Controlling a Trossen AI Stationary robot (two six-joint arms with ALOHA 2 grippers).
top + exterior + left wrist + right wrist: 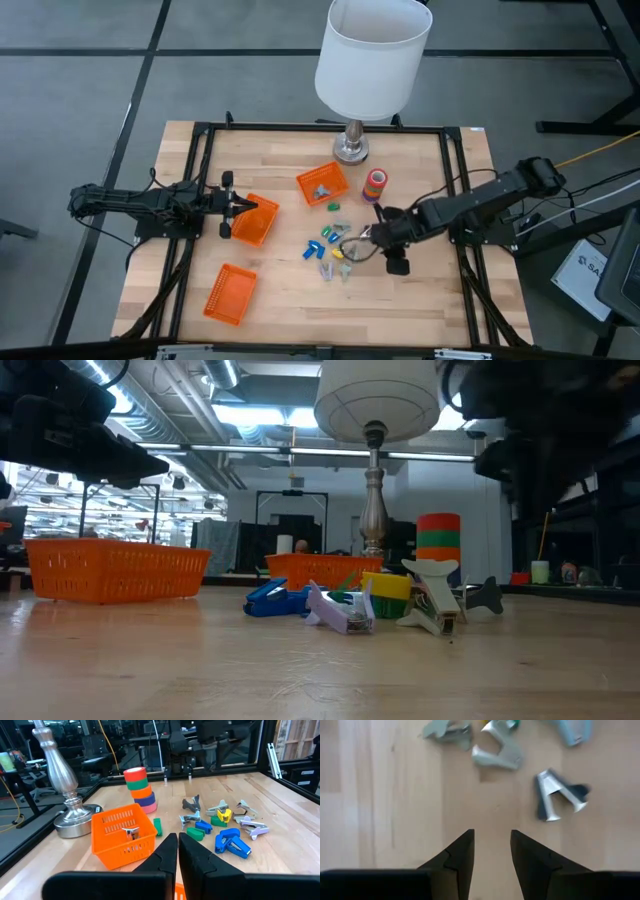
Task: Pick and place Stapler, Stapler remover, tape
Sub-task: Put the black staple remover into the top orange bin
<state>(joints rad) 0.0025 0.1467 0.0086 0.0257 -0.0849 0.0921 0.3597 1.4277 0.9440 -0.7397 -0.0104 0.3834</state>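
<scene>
while the right gripper (372,233) hangs over the bare wood at the right edge of the scattered pile, its two dark fingers (457,857) stand apart with nothing between them. just ahead of those fingers lie three staple removers: a dark-handled one (559,795) with bright metal jaws, a pale grey one (499,754) beside it, and another grey one (447,730) farther off. none of them touches the gripper.

the left gripper (243,206) sits at the left side of the table, above an orange basket (252,221), with its fingers (167,857) pressed together and holding nothing.

the tape (375,183) stands as one stack of coloured rolls near the lamp base (351,150), red on top, then green, orange, purple and pink at the bottom as the left wrist view shows (139,787). it is well apart from both grippers.

a second orange basket (322,184) sits between the lamp and the pile, and something small and metallic lies inside it (131,831); i cannot tell what it is. a third orange basket (230,294) rests near the front left of the table (420,300), apart from everything else.

small blue staplers (231,842) lie in the middle of the pile, with green pieces (196,834), a yellow piece (223,814) and more grey staple removers (247,809) around them. from table height a blue stapler (275,600), a pale one (340,610) and a white staple remover (432,598) sit close together, with the tape stack behind them.
</scene>
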